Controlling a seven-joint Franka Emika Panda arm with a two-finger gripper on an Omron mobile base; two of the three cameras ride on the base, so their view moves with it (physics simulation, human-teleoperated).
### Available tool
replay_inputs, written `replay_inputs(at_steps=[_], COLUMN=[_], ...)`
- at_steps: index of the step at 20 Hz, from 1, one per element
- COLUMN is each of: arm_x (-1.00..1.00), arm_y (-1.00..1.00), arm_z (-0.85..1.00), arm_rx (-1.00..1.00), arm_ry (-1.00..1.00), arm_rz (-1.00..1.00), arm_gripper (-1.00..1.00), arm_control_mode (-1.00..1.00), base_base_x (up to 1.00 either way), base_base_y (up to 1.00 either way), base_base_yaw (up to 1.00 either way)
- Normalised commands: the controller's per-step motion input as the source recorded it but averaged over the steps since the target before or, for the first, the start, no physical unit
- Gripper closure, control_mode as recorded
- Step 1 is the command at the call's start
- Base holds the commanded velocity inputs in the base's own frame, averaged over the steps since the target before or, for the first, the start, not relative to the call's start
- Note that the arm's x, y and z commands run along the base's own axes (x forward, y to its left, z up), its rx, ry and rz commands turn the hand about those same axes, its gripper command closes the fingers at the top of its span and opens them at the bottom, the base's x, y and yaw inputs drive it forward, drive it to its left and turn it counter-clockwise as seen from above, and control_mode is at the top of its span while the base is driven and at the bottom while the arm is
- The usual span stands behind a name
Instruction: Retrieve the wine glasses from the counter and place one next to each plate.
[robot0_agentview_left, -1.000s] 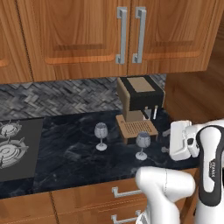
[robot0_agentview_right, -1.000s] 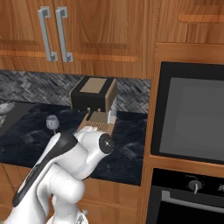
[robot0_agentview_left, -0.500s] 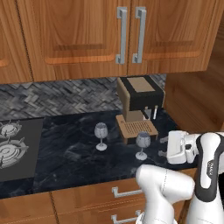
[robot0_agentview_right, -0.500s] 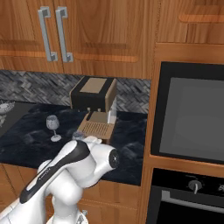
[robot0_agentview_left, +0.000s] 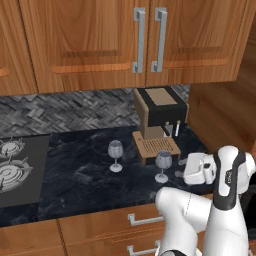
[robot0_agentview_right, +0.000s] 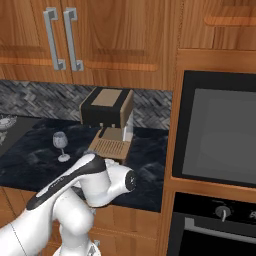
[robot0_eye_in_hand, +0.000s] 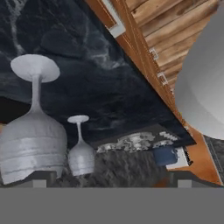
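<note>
near wine glass (robot0_agentview_left: 162, 166) just before coffee machine (robot0_agentview_left: 158, 120) | fragile, top-heavy, slick; take bowl | my end effector (robot0_agentview_left: 181, 173) spread apart, empty

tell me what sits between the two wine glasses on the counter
Nothing: bare black counter separates the left glass from the right glass, seen in the left base view.

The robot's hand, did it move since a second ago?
Yes. In the left base view the gripper has moved left, nearer the right wine glass, judged against the coffee machine, which stayed put.
</note>
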Motion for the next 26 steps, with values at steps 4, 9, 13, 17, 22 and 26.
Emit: replay_inputs(at_steps=[4,9,13,17,22,26], arm_x=[0.24,0.27,0.26,0.24,0.13,0.02], arm_y=[-0.27,-0.14,0.0,0.0,0.0,0.0], arm_z=[-0.11,-0.17,-0.22,-0.16,-0.19,-0.28], arm_rx=[0.06,0.06,0.0,0.0,0.0,0.0], arm_ry=[0.1,0.11,0.02,0.0,0.0,0.0], arm_rz=[0.0,0.0,0.0,0.0,0.0,0.0], arm_gripper=[-1.0,-1.0,-1.0,-1.0,-1.0,-1.0], arm_control_mode=[-1.0,-1.0,-1.0,-1.0,-1.0,-1.0], base_base_x=[0.0,0.0,0.0,0.0,0.0,0.0], base_base_y=[0.0,0.0,0.0,0.0,0.0,0.0], base_base_yaw=[0.0,0.0,0.0,0.0,0.0,0.0])
